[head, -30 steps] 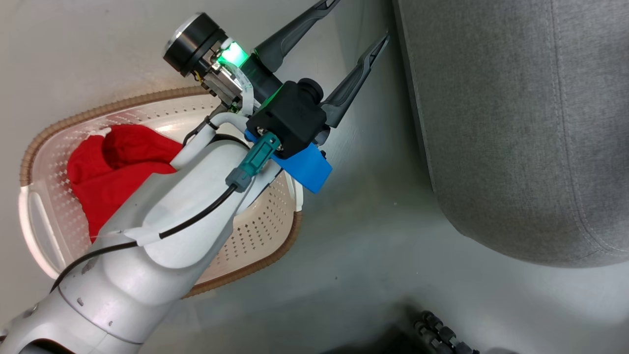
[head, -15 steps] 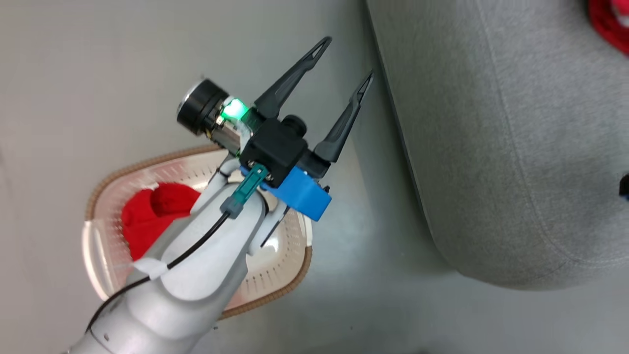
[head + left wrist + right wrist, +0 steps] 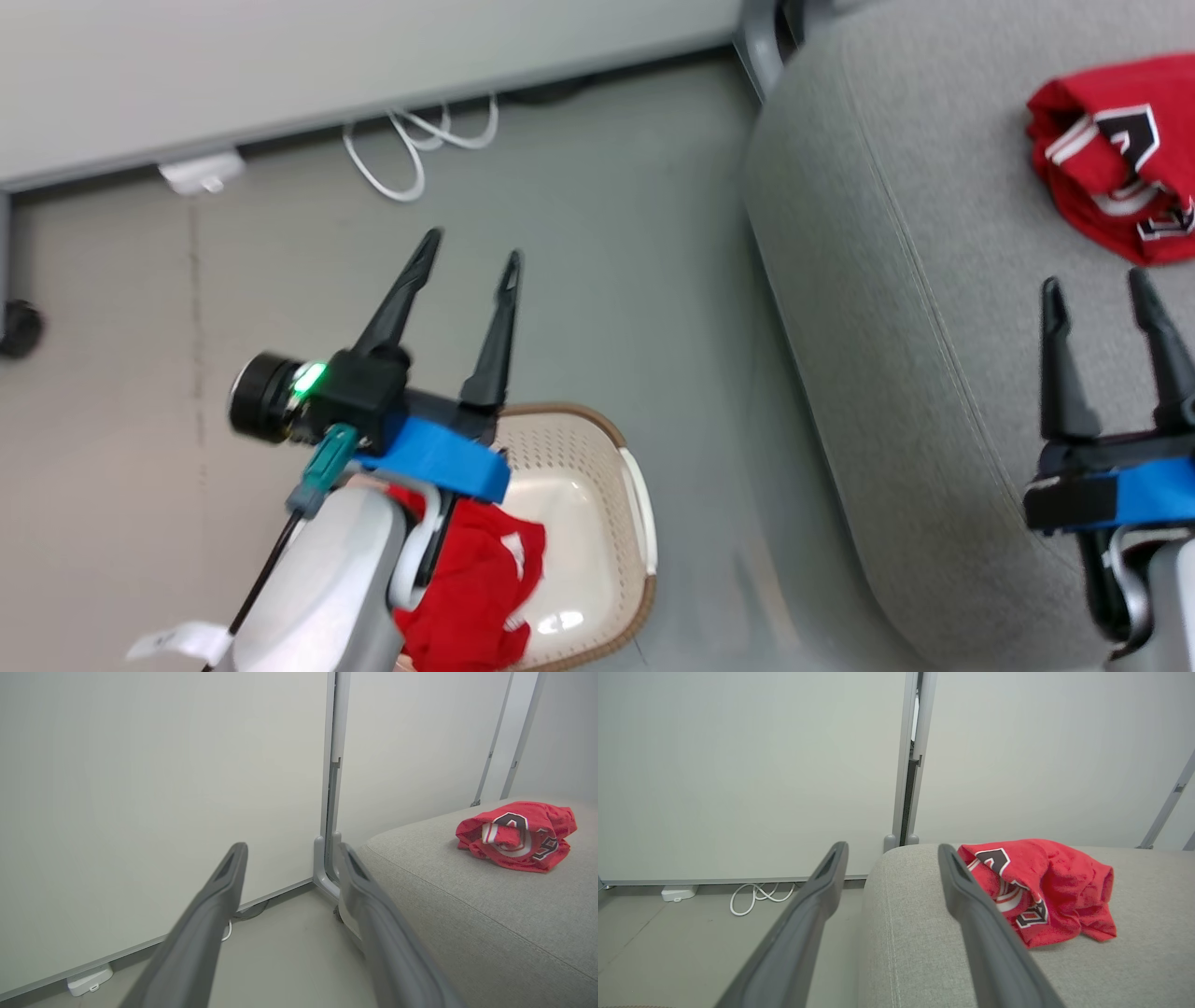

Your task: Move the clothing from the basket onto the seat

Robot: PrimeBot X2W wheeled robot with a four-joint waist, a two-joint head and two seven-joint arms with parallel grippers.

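Mostly unreadable lettering (image 3: 1132, 131), red shirt (image 3: 1083, 187), grey seat (image 3: 934, 327)

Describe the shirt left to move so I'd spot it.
Left of the big grey seat, a cream basket stands on the floor. The crumpled red shirt inside isn't it; the other red shirt, on the seat, is.

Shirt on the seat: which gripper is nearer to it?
Right. The right gripper is over the seat near the shirt; the left gripper is off over the floor by the basket.
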